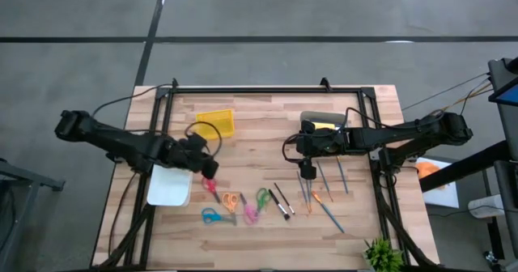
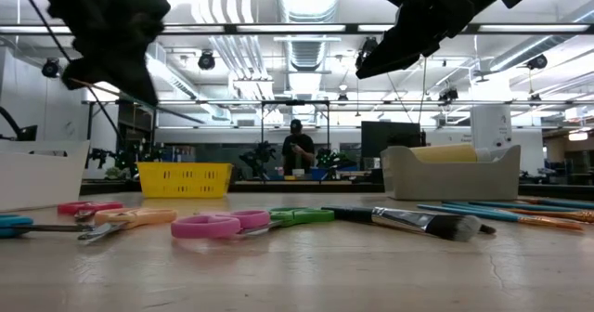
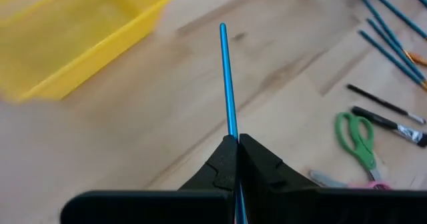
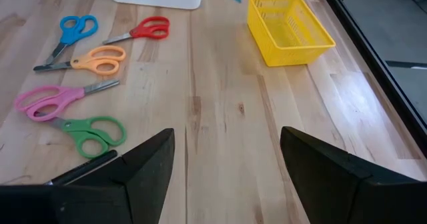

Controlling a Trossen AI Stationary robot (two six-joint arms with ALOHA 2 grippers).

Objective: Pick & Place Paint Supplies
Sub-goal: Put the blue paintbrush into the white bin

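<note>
Clamping a thin teal brush (image 3: 227,84), my left tool (image 3: 237,159) has its fingers pressed together on the shaft, which sticks straight out ahead above the tabletop (image 1: 259,126) near the yellow basket (image 1: 216,123) and the white bin (image 1: 170,186). The lower end of that shaft is hidden between my fingers, so I cannot tell which end I hold. My right tool (image 4: 227,161) hangs over the middle of the tabletop with its fingers wide apart and nothing between them. Below and beside it lie the remaining brushes (image 1: 328,193), grey, orange and teal, with black ones (image 1: 282,201) next to the green scissors (image 1: 262,197). The pink (image 4: 57,99), orange (image 4: 90,59), red (image 4: 143,30) and blue scissors (image 4: 70,31) lie farther out. A grey tray (image 2: 452,171) holds something yellow, only partly visible. I can read no label or writing anywhere.
</note>
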